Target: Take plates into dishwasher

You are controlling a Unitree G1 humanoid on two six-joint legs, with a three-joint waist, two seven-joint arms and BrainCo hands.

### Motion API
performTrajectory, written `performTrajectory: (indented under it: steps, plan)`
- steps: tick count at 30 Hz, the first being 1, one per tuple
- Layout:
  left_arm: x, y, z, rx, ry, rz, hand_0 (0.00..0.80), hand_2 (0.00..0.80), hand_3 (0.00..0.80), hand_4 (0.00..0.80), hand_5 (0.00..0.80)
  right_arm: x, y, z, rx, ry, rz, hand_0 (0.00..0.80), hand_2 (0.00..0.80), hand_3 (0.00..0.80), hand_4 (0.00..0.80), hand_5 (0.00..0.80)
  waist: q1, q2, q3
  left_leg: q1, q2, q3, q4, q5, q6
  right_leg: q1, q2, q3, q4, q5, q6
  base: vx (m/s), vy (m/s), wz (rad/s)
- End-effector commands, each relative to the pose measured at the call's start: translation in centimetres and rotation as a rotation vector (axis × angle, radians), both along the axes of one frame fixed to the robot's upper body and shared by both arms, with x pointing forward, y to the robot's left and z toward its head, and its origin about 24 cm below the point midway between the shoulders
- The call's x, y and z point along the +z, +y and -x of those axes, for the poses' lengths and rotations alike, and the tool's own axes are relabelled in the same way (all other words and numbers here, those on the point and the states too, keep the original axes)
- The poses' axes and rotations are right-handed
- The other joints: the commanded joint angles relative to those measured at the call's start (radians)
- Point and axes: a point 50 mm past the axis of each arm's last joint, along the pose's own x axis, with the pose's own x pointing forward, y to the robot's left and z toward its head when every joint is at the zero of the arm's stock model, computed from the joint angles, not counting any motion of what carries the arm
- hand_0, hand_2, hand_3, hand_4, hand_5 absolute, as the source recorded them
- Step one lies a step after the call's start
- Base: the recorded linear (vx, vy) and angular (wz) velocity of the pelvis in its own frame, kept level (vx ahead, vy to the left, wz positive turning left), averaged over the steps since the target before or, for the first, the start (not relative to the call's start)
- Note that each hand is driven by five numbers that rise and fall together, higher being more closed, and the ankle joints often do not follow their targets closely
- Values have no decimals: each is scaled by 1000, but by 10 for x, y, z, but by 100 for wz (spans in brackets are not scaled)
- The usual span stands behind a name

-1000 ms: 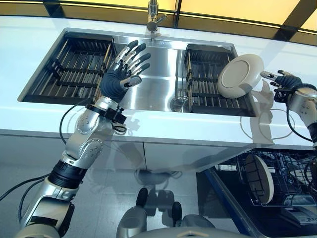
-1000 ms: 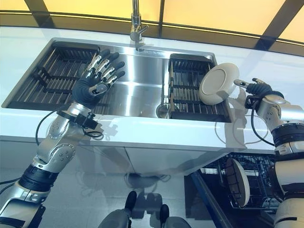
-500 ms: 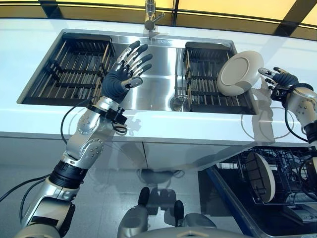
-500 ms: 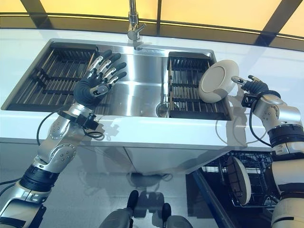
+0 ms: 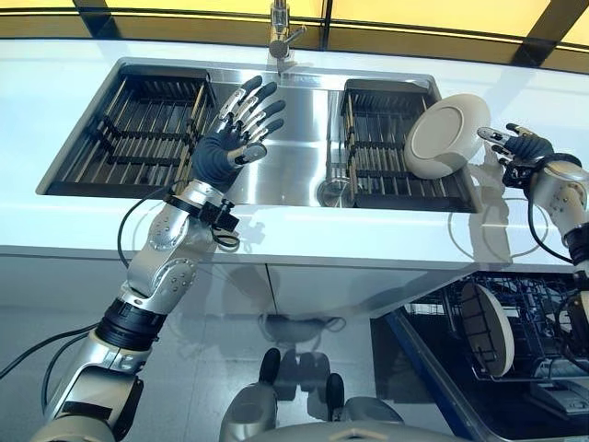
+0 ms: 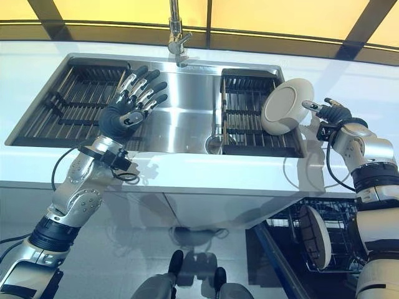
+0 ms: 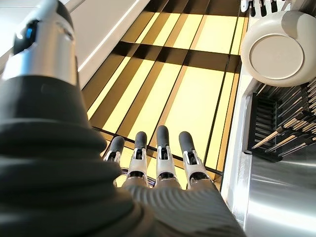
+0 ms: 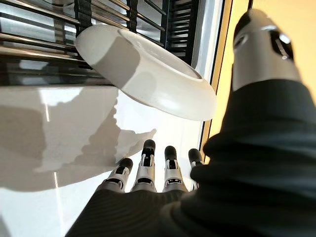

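Right hand [image 5: 521,147] now nearer the white plate [image 5: 447,136] than a second ago, fingers straight and released beside its rim, plate tilted on the sink's [image 5: 294,101] right rack [image 5: 386,138], left hand [image 5: 235,129] spread open over the basin, second plate [image 5: 485,329] upright in the dishwasher [image 5: 543,350].

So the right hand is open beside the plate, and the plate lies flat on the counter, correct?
Not quite. The right hand is open beside the plate, but the plate does not lie flat on the counter: it stands tilted on the rack at the sink's right end, as the right eye view shows.
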Motion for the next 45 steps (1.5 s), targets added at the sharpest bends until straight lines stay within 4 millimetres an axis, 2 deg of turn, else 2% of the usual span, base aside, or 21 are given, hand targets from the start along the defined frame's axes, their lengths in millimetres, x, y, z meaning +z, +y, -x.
performTrajectory:
  steps: [1, 10, 21, 30, 35, 41, 42, 44, 45]
  plan:
    - [4, -4, 4, 17, -62, 34, 0, 0, 0, 0, 0, 18, 24, -14, 96, -4, 50, 0, 0, 0, 0, 0, 35, 1, -44, 75, -26, 32, -1, -129, 75, -50, 17, -10, 61, -11, -51, 43, 28, 1]
    - [-3, -5, 5, 31, -37, 38, 0, 0, 0, 0, 0, 13, 37, -18, 137, 42, 85, 0, 0, 0, 0, 0, 40, -6, -57, 89, -28, 26, -1, -130, 78, -35, 18, -12, 61, -16, -53, 40, 26, 2]
    - [-6, -4, 6, 54, -15, 51, 0, 0, 0, 0, 0, 3, 44, -18, 158, 149, 125, 0, 0, 0, 0, 0, 49, -11, -66, 102, -29, 22, -1, -131, 80, -19, 15, -20, 61, -19, -52, 36, 19, 3]
    - [-7, -4, 5, 67, -9, 64, 0, 0, 0, 0, 0, 5, 63, -26, 202, 169, 176, 0, 0, 0, 0, 0, 60, -12, -59, 101, -31, 12, -1, -127, 81, -19, 14, -28, 67, -22, -53, 14, 11, 1]
    - [-8, -5, 5, 69, 2, 67, 0, 0, 0, 0, 0, 8, 66, -28, 185, 196, 254, 0, 0, 0, 0, 0, 67, -14, -59, 104, -33, 6, -1, -125, 83, -16, 14, -34, 68, -24, -55, 28, 15, 1]
    - [-9, -4, 4, 85, 10, 76, 0, 0, 0, 0, 0, 29, 56, -29, 111, 247, 488, 0, 0, 0, 0, 0, 77, -15, -52, 100, -32, 4, -1, -123, 83, -22, 15, -36, 72, -23, -53, 0, 0, 0]
    - [-10, -4, 4, 87, 14, 76, 0, 0, 0, 0, 0, 34, 58, -30, 111, 244, 518, 66, 66, 66, 66, 66, 80, -15, -50, 99, -32, 2, -1, -121, 83, -23, 15, -37, 75, -23, -53, -4, 10, 4]
    - [-10, -3, 3, 90, 16, 81, 0, 0, 0, 0, 0, 43, 63, -33, 111, 207, 560, 800, 800, 800, 800, 800, 84, -14, -46, 97, -32, 0, -1, -120, 83, -26, 15, -37, 76, -22, -53, -3, 13, 8]
    - [-10, -2, 3, 91, 17, 84, 0, 0, 0, 0, 0, 47, 67, -35, 109, 183, 571, 800, 800, 800, 800, 800, 86, -13, -44, 96, -32, -2, -1, -119, 83, -26, 15, -38, 76, -22, -54, -9, 15, 9]
